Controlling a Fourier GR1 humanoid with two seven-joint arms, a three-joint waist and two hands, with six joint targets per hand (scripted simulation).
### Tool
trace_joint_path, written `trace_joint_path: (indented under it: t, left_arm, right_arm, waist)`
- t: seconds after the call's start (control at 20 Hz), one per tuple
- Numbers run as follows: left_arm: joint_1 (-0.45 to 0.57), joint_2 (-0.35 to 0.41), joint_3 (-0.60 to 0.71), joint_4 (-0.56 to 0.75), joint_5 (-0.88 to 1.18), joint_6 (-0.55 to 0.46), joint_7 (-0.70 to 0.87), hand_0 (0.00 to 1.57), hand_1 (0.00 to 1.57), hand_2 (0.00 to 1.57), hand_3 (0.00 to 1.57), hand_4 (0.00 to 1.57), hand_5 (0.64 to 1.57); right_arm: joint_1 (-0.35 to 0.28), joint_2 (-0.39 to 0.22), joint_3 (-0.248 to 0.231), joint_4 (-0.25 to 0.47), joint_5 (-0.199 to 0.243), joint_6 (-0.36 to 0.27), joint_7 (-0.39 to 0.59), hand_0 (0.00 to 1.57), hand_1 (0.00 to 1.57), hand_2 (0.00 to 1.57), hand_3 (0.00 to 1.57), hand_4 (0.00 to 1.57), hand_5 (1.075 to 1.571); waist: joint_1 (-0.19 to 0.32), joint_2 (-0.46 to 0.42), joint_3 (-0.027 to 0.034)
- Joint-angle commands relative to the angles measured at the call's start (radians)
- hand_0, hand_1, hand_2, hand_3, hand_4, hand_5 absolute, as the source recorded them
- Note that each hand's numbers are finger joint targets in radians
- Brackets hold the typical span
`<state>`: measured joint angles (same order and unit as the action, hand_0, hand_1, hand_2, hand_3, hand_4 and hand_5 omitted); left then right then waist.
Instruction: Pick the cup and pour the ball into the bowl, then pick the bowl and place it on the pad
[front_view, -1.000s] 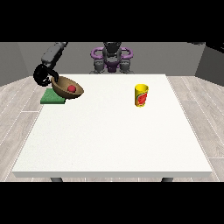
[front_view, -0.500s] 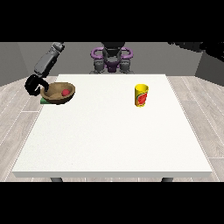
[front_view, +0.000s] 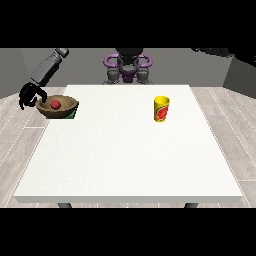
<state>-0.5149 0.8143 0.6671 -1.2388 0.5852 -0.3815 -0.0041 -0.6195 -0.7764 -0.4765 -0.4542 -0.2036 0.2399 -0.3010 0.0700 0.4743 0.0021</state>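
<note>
A brown bowl (front_view: 59, 109) with a red ball (front_view: 55, 104) inside sits at the table's left edge, over a green pad (front_view: 73, 115) of which only a corner shows. The hand at the view's left (front_view: 29, 95) has its fingers curled at the bowl's left rim. A yellow cup (front_view: 161, 108) with a red mark stands upright on the table at the right of centre, far from that hand. A black hand shows at the view's top right.
The white table (front_view: 130, 160) stretches wide in front of the bowl and cup. The robot's torso (front_view: 128, 67) stands behind the far edge. Grey floor surrounds the table.
The hand at the view's left has carried the bowl with the ball leftward and down, from beside the pad to over it. The cup has not moved.
</note>
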Motion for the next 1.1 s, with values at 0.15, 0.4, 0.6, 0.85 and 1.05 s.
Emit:
trace_joint_path:
  t: [0.15, 0.4, 0.6, 0.85, 1.05]
  left_arm:
    - [0.041, -0.021, -0.016, -0.043, 0.020, 0.014, 0.033, 0.00, 0.00, 0.00, 0.00, 0.68, 1.557]
    - [0.038, -0.017, -0.045, 0.022, 0.016, 0.002, 0.047, 0.00, 0.00, 0.00, 0.00, 0.67, 1.556]
    - [0.053, 0.026, -0.027, 0.172, -0.023, -0.032, 0.008, 0.00, 0.00, 0.00, 0.00, 0.65, 1.544]
    - [0.005, 0.093, 0.000, 0.152, 0.048, -0.071, 0.045, 0.00, 0.00, 0.00, 0.00, 0.65, 1.540]
    - [0.028, 0.022, -0.032, 0.031, 0.091, -0.043, 0.093, 0.00, 0.00, 0.00, 0.00, 0.76, 1.544]
  right_arm:
    - [0.011, 0.056, 0.054, 0.057, 0.053, -0.011, -0.026, 1.57, 1.57, 1.57, 0.82, 1.00, 1.565]
    - [-0.007, 0.069, 0.087, 0.060, 0.068, -0.006, 0.074, 1.57, 1.57, 1.57, 1.09, 0.98, 1.565]
    - [0.022, 0.062, 0.090, 0.039, 0.052, 0.031, 0.152, 1.57, 1.57, 1.57, 1.40, 0.95, 1.545]
    - [-0.025, 0.005, 0.041, 0.090, 0.026, -0.039, 0.200, 0.67, 0.67, 0.30, 0.52, 0.00, 1.535]
    - [-0.022, -0.009, 0.021, 0.126, 0.018, -0.063, 0.185, 0.00, 0.00, 0.00, 0.00, 0.00, 1.485]
  waist:
    - [-0.001, -0.055, -0.0006]
    - [-0.009, -0.131, -0.0018]
    - [-0.063, -0.196, -0.0037]
    - [-0.008, -0.125, -0.0018]
    - [0.016, -0.158, -0.0004]
